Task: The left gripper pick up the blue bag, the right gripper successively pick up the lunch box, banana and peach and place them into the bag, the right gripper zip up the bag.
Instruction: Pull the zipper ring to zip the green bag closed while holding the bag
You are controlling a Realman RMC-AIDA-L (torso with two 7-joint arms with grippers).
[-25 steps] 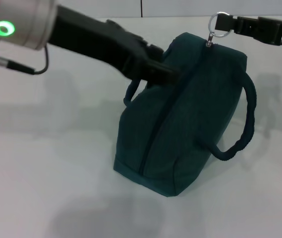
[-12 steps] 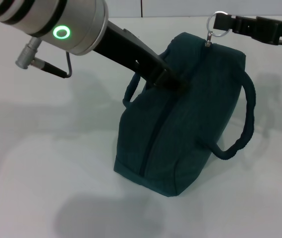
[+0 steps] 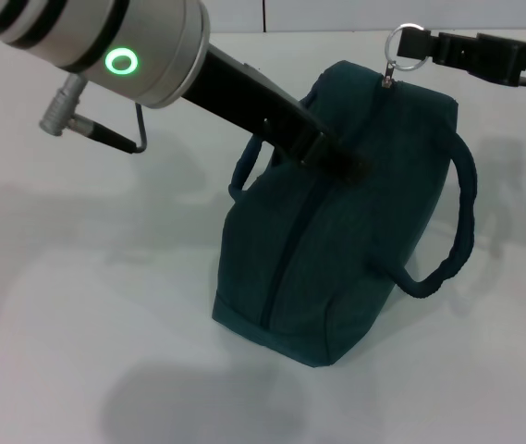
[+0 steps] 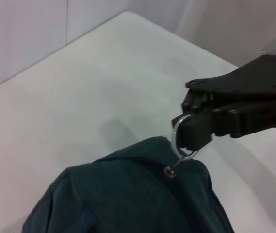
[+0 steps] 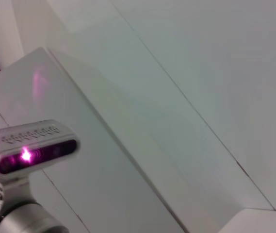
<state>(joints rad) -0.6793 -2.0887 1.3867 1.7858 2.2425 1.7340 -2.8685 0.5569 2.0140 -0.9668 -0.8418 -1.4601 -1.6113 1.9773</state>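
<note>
Blue bag [image 3: 336, 222] zipped; right gripper [image 3: 426, 43] clenched on zip ring [image 3: 406, 44]; left gripper [image 3: 336, 159] pressing bag, grip unclear. Next: release ring.

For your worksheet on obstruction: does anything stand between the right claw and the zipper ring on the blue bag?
Nothing visible does. The right claw is already at the zipper ring at the far top end of the blue bag. The left claw presses against the bag's side, clear of the ring.
</note>
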